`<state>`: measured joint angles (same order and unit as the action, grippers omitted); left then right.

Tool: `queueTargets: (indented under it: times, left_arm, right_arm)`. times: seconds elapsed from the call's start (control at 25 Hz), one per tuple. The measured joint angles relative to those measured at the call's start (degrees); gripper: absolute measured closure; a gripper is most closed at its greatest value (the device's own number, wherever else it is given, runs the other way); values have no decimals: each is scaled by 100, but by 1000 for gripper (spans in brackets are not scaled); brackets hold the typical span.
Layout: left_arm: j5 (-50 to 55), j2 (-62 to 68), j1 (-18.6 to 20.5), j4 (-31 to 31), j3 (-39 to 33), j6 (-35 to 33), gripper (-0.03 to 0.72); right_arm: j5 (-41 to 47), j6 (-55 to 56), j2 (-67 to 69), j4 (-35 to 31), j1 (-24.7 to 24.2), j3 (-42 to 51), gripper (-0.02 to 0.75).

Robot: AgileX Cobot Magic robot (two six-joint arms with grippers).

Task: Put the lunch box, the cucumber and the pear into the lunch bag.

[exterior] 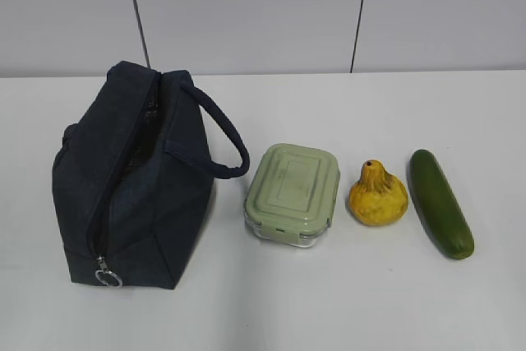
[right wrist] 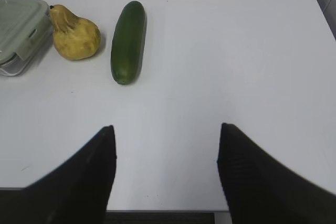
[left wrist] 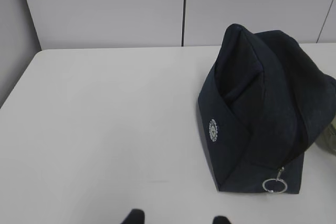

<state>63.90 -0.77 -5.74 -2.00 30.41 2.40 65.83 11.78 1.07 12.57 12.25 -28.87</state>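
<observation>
Right gripper (right wrist: 165, 174) spread, empty. Cucumber (right wrist: 127, 41) lies upper left of it, long axis running up-frame. Left gripper (left wrist: 177, 219) parted, empty, nearer the lunch bag (left wrist: 262, 108).

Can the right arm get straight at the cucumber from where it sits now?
Probably yes. The right tool is open and empty, with bare table ahead. The cucumber lies apart from the pear, at the row's outer end, so nothing blocks it.

Surface (exterior: 345, 302): white, matte, flat, plain finish; fills lower part of exterior view; near edge visible at bottom of right wrist view. Back wall (exterior: 246, 14): pale grey panels, meets surface along straight horizontal line. Panel seams (exterior: 136, 10): two thin dark lines, near vertical, slightly slanted, well apart.
</observation>
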Motion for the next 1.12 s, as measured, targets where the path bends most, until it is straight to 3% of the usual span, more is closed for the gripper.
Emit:
queueTargets:
  times: [0.76, 1.12]
  left_arm:
    - [0, 0, 0, 0, 0, 0, 446]
    - [0, 0, 0, 0, 0, 0, 446]
  right_arm:
    - [-163, 0, 88, 135, 0, -111, 262]
    - [-767, 0, 1621, 524, 0, -1003, 262]
